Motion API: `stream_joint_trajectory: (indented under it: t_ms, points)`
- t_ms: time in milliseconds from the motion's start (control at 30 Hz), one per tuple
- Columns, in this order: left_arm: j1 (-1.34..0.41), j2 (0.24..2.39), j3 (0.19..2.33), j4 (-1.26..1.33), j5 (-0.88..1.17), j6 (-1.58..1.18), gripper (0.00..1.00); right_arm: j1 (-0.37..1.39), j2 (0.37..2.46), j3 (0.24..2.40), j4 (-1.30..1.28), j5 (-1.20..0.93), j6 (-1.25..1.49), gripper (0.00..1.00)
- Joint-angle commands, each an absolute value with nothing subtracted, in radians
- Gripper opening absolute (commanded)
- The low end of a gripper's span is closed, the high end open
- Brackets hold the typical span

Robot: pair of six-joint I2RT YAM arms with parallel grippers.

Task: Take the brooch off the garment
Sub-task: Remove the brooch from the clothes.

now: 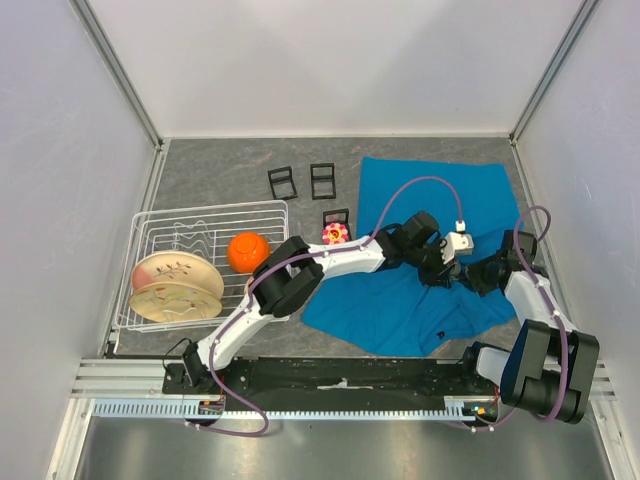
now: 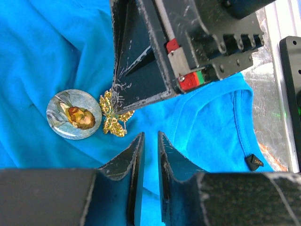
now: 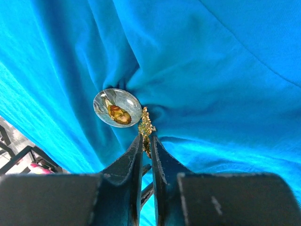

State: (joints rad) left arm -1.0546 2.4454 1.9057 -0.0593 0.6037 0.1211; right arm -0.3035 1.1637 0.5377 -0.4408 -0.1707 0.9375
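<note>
Right wrist view: the right gripper (image 3: 146, 137) has its jaws nearly together, pinching the lower end of the gold brooch (image 3: 145, 124). Just beyond its tips, to the left, a round portrait badge (image 3: 117, 108) sits on the bunched teal garment (image 3: 211, 94). The left gripper (image 2: 151, 135) shows only a narrow slit.

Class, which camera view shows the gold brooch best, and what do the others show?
Left wrist: the gold brooch lies face-on, mostly uncovered, on the garment. Right wrist shows it edge-on between the right pincer tips. Top external: hidden beneath the arms.
</note>
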Motion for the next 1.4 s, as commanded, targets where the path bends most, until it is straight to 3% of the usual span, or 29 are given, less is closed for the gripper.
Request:
stream_joint_trajectory:
  t_ms: [0,133,300,733,1033,1167,1233,1367]
  points:
    - [-1.071,2.471,1.934,-0.028,0.610,0.127,0.23,-0.305,1.169,0.551,-0.457,-0.184,0.939,0.20]
    - [-1.077,2.470,1.931,-0.026,0.612,0.127,0.23,-0.304,1.173,0.543,-0.446,-0.198,0.948,0.21]
    - [-1.077,2.465,1.908,-0.008,0.571,0.133,0.25,-0.305,1.174,0.569,-0.474,-0.180,0.969,0.00]
    - [-1.052,2.503,1.856,0.098,0.586,0.009,0.17,-0.330,1.155,0.531,-0.485,-0.253,1.098,0.00]
    - [-1.055,2.503,1.825,0.172,0.554,-0.038,0.16,-0.337,1.180,0.526,-0.494,-0.268,1.112,0.00]
    - [-1.058,2.508,1.833,0.170,0.552,-0.037,0.12,-0.337,1.195,0.540,-0.498,-0.271,1.098,0.00]
    - [-1.060,2.510,1.835,0.167,0.551,-0.034,0.04,-0.337,1.206,0.551,-0.505,-0.267,1.089,0.00]
    - [-1.060,2.507,1.838,0.161,0.568,-0.043,0.02,-0.339,1.216,0.571,-0.502,-0.246,1.016,0.11]
